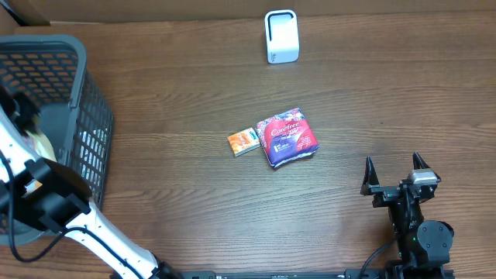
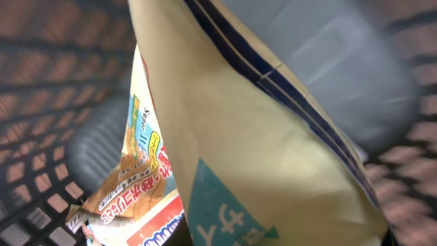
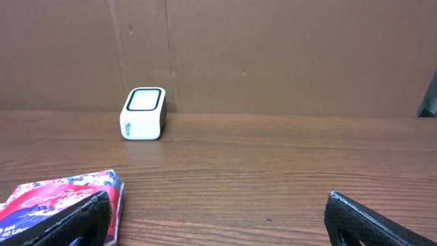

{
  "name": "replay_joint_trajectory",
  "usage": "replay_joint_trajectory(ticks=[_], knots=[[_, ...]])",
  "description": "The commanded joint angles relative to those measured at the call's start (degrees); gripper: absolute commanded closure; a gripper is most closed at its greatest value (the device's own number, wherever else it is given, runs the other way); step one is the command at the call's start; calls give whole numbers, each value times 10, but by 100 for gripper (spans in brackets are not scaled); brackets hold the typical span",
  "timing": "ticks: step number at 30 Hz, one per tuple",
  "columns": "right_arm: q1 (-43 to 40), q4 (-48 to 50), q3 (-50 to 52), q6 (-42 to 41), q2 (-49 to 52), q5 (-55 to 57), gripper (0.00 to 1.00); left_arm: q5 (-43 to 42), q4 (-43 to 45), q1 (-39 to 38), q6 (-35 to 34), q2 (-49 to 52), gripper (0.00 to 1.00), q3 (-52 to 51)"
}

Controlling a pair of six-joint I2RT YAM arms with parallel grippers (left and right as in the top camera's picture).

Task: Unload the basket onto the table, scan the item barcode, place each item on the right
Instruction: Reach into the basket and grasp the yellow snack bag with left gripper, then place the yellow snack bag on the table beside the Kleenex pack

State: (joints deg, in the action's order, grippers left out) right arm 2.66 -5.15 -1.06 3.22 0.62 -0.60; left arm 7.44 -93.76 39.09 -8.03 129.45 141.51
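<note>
The grey mesh basket (image 1: 91, 116) is the biggest thing here and I place everything from it. My left gripper (image 1: 22, 116) is down inside it, jaws pressed together. My own camera does not show the fingertips, but the cream pouch (image 2: 273, 157) with dark blue stripes fills that view so closely that I judge I am pinching it. That pouch is the item to scan, and it sits inside the basket, with its printed floor-wipe face showing. It looks light, thin and soft. It should crumple and swing, and a film like this may slip, so I would hold it by a sealed edge and keep the printed face flat. Well out from the basket at mid-table lies the red Carefree pack (image 1: 287, 137). The white barcode scanner (image 1: 280, 35) stands about as far out, by the back edge. A small orange box (image 1: 243, 142) touches the pack's basket side. My right gripper (image 1: 395, 172) rests farthest from the basket, fingers spread wide, holding nothing.
</note>
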Motion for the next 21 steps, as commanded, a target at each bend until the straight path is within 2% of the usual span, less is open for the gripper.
replay_joint_trajectory(ticks=[1, 6, 9, 15, 21], knots=[[-2, 3, 6, 2, -5, 5, 0, -82, -31, -1, -14, -10, 96, 131], [-2, 3, 6, 2, -5, 5, 0, -226, -28, -2, -10, -56, 96, 224], [-2, 3, 6, 2, -5, 5, 0, -274, -27, -4, -10, -93, 96, 256], [-2, 3, 6, 2, -5, 5, 0, -283, -23, -37, -10, -197, 96, 278], [-2, 3, 6, 2, -5, 5, 0, -284, -18, -124, -10, -267, 96, 278]])
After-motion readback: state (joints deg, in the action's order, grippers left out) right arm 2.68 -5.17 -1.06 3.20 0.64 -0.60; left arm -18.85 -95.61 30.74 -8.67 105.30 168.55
